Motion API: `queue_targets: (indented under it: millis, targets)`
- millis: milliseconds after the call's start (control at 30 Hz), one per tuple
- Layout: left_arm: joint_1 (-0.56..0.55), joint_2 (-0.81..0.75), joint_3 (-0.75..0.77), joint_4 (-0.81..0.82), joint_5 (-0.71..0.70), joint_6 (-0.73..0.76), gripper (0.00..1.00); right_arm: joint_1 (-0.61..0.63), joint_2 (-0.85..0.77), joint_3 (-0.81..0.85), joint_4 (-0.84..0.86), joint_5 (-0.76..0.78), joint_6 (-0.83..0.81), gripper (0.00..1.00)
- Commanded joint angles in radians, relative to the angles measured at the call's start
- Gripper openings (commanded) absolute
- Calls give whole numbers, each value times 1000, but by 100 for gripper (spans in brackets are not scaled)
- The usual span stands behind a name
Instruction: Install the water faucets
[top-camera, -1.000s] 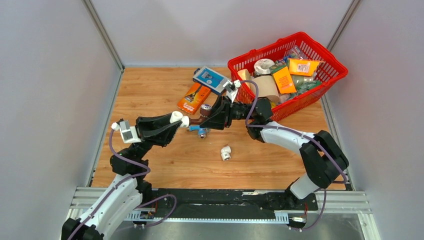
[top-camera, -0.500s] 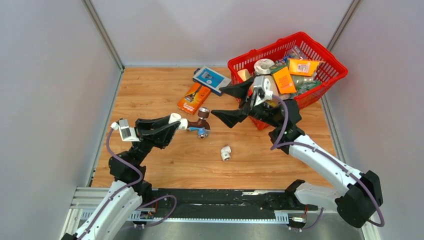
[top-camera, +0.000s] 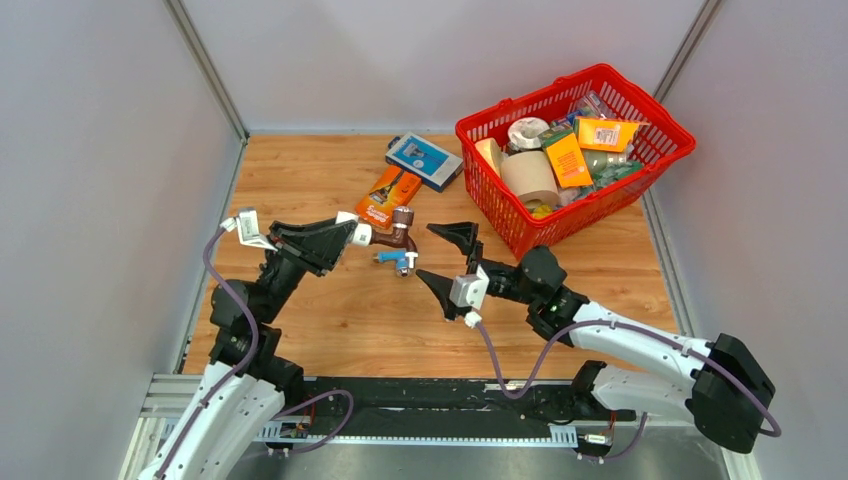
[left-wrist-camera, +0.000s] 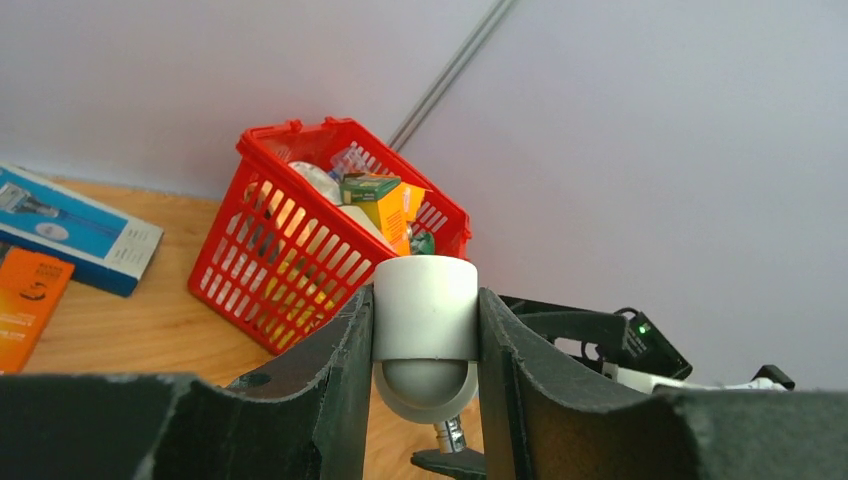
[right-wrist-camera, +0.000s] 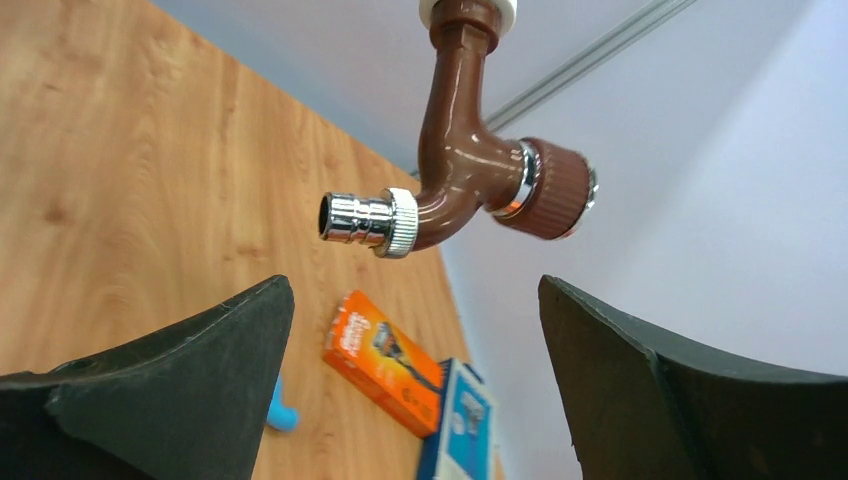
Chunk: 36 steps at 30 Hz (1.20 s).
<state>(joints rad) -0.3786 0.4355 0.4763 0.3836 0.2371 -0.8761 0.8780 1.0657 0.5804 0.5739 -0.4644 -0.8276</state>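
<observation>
From above, my left gripper (top-camera: 338, 238) is clamped on the white elbow fitting (top-camera: 360, 236). The arm reaches out over the table (top-camera: 300, 170) with the forearm roughly level, so the brown faucet (top-camera: 400, 232) sticks out of the fitting's far end into free air. I judge I hold it this way to stop the fitting turning while the tap is screwed home. The blue faucet (top-camera: 395, 260) lies on the wood just below and beside it, not installed. My right gripper (top-camera: 440, 260) is spread wide and empty, near the brown faucet but apart from it, wrist low, fingers aimed toward it. From my left wrist, the fitting sits squarely between both fingers, with the red basket (left-wrist-camera: 300, 230) beyond. From my right wrist, the brown faucet hangs from the fitting's white collar, silvery spout pointing left and knob right. It is framed between my two parted fingers and touches neither. The orange pack (right-wrist-camera: 385, 365) and blue box (right-wrist-camera: 465, 430) lie behind.
</observation>
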Motion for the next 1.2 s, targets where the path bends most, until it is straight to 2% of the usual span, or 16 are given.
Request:
queue_targets:
  millis: [0, 100, 400, 700, 933, 1167]
  targets:
    - [0, 26, 67, -45, -2, -70, 0, 62, -3, -40, 156, 151, -249, 100]
    - [0, 46, 73, -35, 16, -95, 0, 99, 23, -62, 265, 210, -289, 100]
    - [-2, 75, 78, 21, 70, -159, 0, 116, 108, -45, 388, 219, -352, 99]
    - [0, 86, 76, 54, 111, -199, 0, 118, 172, 27, 360, 204, -328, 87]
    - [-2, 86, 76, 83, 123, -205, 0, 118, 194, 71, 322, 190, -196, 70]
    - [-2, 78, 61, 126, 134, -199, 0, 99, 175, 150, 153, 119, 23, 39]
